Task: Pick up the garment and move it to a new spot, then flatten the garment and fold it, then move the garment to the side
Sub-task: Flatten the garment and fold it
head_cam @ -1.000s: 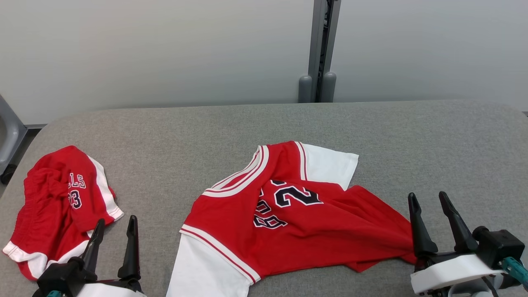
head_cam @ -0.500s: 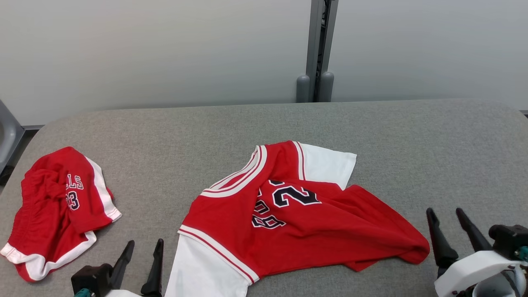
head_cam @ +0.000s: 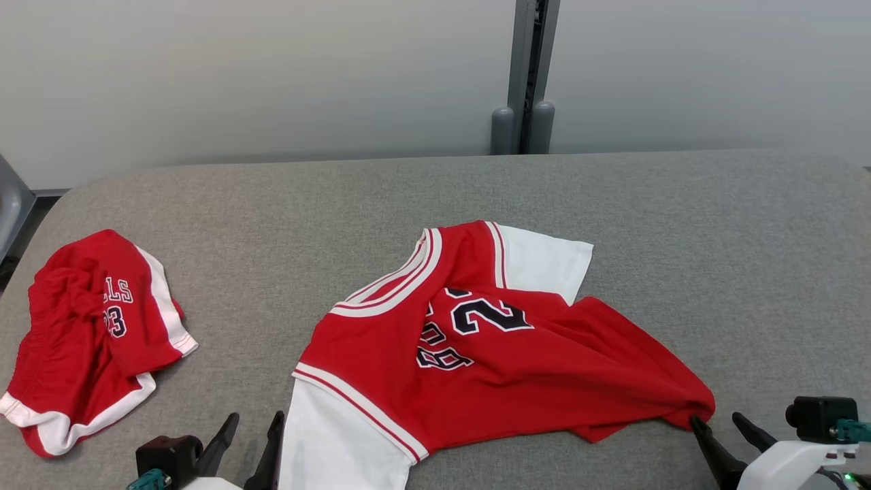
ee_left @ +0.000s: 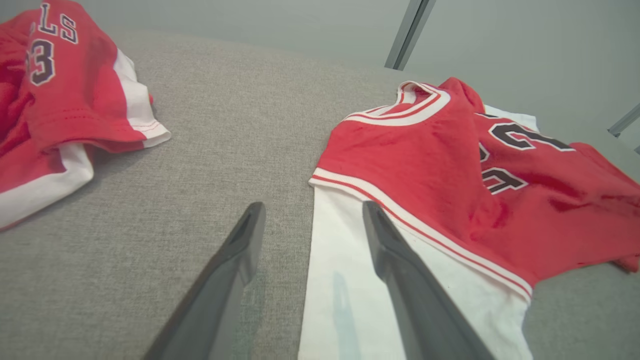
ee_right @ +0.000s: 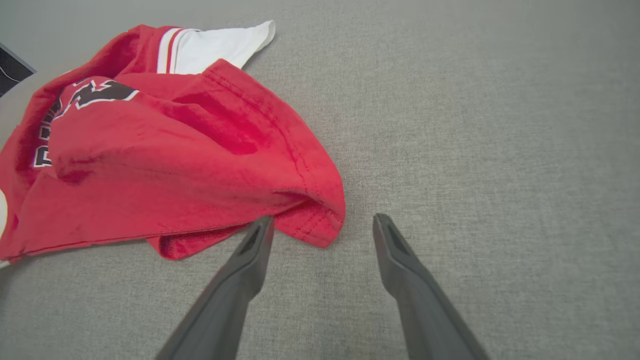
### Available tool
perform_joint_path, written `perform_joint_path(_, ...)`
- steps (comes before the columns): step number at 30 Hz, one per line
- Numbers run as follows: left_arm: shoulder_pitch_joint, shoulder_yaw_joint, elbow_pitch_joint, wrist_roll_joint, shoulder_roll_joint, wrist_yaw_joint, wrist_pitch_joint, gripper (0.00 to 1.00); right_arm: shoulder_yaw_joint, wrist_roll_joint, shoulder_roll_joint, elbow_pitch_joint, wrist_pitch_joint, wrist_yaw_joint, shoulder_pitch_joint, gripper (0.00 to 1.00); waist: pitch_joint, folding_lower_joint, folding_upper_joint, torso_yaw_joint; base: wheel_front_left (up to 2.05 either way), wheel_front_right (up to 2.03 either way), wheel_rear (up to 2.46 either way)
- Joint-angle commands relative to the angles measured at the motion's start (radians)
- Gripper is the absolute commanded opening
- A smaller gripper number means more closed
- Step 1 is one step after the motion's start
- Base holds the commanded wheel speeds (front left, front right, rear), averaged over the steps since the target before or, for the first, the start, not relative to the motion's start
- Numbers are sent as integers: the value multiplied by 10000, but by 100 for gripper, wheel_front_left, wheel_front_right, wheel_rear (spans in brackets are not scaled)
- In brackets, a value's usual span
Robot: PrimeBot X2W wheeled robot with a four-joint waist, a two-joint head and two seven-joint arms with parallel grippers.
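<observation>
The garment [head_cam: 503, 367] is a red jersey with white sleeves and dark numbers, lying crumpled in the middle of the grey table. My left gripper [head_cam: 255, 425] is open at the near edge, just left of the near white sleeve. In the left wrist view this gripper [ee_left: 314, 207] straddles the sleeve's left edge [ee_left: 340, 260], its right finger over the white cloth. My right gripper [head_cam: 716, 420] is open at the jersey's right hem corner. In the right wrist view that gripper [ee_right: 324, 220] has its left fingertip against the red hem [ee_right: 310, 220].
A pair of red shorts [head_cam: 88, 333] with white trim lies bunched at the table's left end, also in the left wrist view [ee_left: 55, 95]. The grey padded table [head_cam: 680, 224] stretches bare to the right and behind. A grey post [head_cam: 524, 75] stands against the wall.
My left gripper has moved right, from beside the shorts to the jersey's near sleeve. My right gripper has dropped lower in view, its tips now at the hem corner. The camera shifted slightly.
</observation>
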Motion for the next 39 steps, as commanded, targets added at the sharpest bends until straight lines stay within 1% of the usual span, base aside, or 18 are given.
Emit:
perform_joint_path(1, -227, -37, 58, -72, 82, -51, 75, 100, -5, 68, -60, 123, 44, 3, -170, 100, 59, 0, -1, 23, 0, 0, 0)
perform_joint_path(7, -341, -540, 273, -465, 194, -132, 801, 100, 187, 298, 21, 769, -23, 3, -613, 100, 266, 0, -1, 119, 0, 0, 0)
perform_joint_path(12, -319, -743, 535, -748, 296, -157, 1549, 100, 439, 533, 125, 1234, 39, 3, -955, 100, 455, 0, -1, 167, 0, 0, 0)
perform_joint_path(17, -318, -747, 704, -785, 435, 37, 1901, 100, 660, 738, 211, 1674, -63, 3, -1246, 100, 609, 0, -1, 232, 0, 0, 0)
perform_joint_path(22, -255, -954, 841, -866, 435, 11, 2309, 100, 870, 859, 251, 2085, -208, 3, -1444, 100, 660, 0, -1, 297, 0, 0, 0)
perform_joint_path(30, 33, -1342, 1024, -1135, 418, -42, 3267, 100, 1297, 1146, 215, 2462, -370, 3, -1704, 100, 650, 0, -1, 330, 0, 0, 0)
perform_joint_path(36, 293, -1639, 880, -1360, 455, -83, 4017, 100, 1550, 1349, 159, 2559, -477, 4, -1734, 100, 627, 0, -1, 318, 0, 0, 0)
perform_joint_path(37, 341, -1704, 830, -1426, 458, -94, 4174, 100, 1610, 1378, 145, 2571, -523, 4, -1744, 95, 616, 0, -1, 311, 0, 0, 0)
perform_joint_path(38, 382, -1754, 764, -1492, 459, -108, 4276, 79, 1672, 1407, 138, 2562, -571, 4, -1757, 80, 606, 0, -1, 304, 0, 0, 0)
perform_joint_path(39, 401, -1791, 694, -1545, 476, -121, 4328, 52, 1731, 1450, 118, 2541, -618, 4, -1780, 55, 597, 0, -1, 299, 0, 0, 0)
